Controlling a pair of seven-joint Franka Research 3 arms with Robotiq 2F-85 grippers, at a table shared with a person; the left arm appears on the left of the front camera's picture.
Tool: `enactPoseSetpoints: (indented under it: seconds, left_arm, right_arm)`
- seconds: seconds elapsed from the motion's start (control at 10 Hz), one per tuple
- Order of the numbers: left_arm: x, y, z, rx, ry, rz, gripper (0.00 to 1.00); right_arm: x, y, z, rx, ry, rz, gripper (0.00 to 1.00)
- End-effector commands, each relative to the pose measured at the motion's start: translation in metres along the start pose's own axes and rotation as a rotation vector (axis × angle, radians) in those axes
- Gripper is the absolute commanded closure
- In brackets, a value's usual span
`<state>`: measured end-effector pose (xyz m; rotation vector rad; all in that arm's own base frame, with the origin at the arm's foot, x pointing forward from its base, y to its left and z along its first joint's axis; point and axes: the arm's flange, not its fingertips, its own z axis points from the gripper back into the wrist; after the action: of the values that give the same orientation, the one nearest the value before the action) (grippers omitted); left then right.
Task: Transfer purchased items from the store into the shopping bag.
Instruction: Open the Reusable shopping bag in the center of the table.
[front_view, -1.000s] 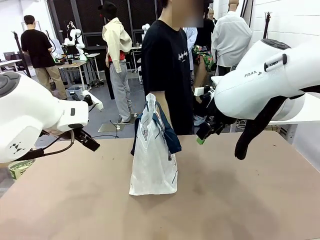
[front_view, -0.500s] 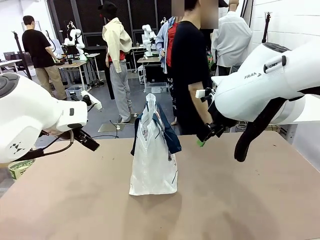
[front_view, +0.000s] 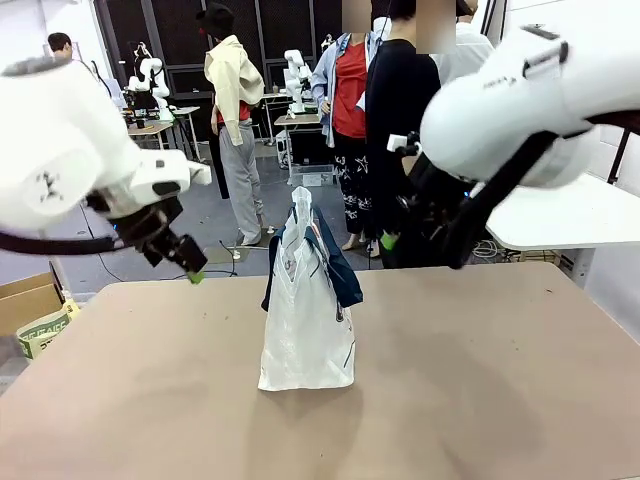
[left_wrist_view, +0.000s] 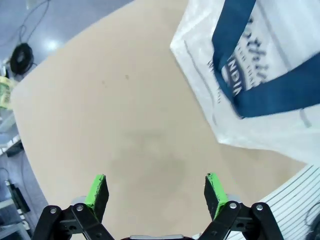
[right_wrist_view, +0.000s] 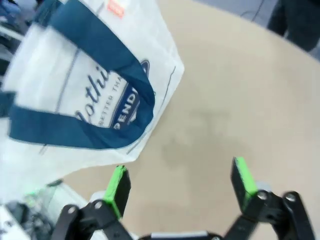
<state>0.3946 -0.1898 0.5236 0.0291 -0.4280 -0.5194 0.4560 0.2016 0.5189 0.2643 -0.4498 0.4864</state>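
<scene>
Standing upright mid-table (front_view: 480, 380): shopping bag (front_view: 305, 330), translucent white, navy straps; oval logo partly legible, "othi" and "END". Left gripper (left_wrist_view: 155, 189) and right gripper (right_wrist_view: 180, 182): jaws spread wide, empty, raised on either side of the bag.

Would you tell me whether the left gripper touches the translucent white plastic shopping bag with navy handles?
Apart: the left wrist view shows bare table between the left gripper and the shopping bag.
</scene>
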Motion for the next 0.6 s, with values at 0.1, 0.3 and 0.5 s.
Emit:
enactPoseSetpoints:
  seconds: [0.1,0.3,0.5]
  left_arm:
    - [0.040,0.004,0.013,-0.116,-0.048,0.132,0.00]
    - [0.062,-0.005,0.021,-0.095,-0.043,0.211,0.00]
    - [0.052,0.003,0.021,-0.099,-0.051,0.158,0.00]
  right_arm:
    - [0.073,0.024,0.022,-0.033,0.120,-0.149,0.00]
    - [0.105,0.048,0.032,-0.092,0.158,-0.123,0.00]
    - [0.084,0.037,0.037,-0.058,0.123,-0.141,0.00]
